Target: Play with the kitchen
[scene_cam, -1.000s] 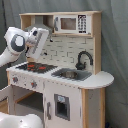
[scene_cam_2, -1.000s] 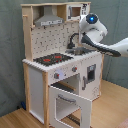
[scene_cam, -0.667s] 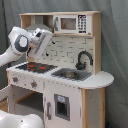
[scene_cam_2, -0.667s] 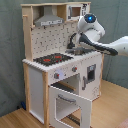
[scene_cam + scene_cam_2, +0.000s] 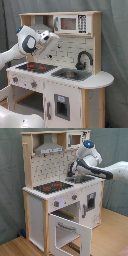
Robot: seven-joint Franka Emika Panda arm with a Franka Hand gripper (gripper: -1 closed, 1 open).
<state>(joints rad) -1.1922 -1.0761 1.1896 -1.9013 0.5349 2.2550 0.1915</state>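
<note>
Arm [image 5: 35,45] swung sinkward; jaws seemingly above kitchen [image 5: 55,188] counter, near sink [image 5: 70,74].

The kitchen [image 5: 60,75] [image 5: 60,203] stands upright, white and light wood. Its black stovetop [image 5: 52,187] with red burners lies below the gripper [image 5: 71,172], the grey sink [image 5: 71,75] and black faucet [image 5: 84,60] just beside it. The oven door [image 5: 67,233] hangs open, well beneath.

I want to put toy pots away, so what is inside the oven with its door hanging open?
In the second exterior view, the kitchen's oven door hangs open. The part of the cavity that shows looks bare and shadowed; the door hides its floor.
</note>
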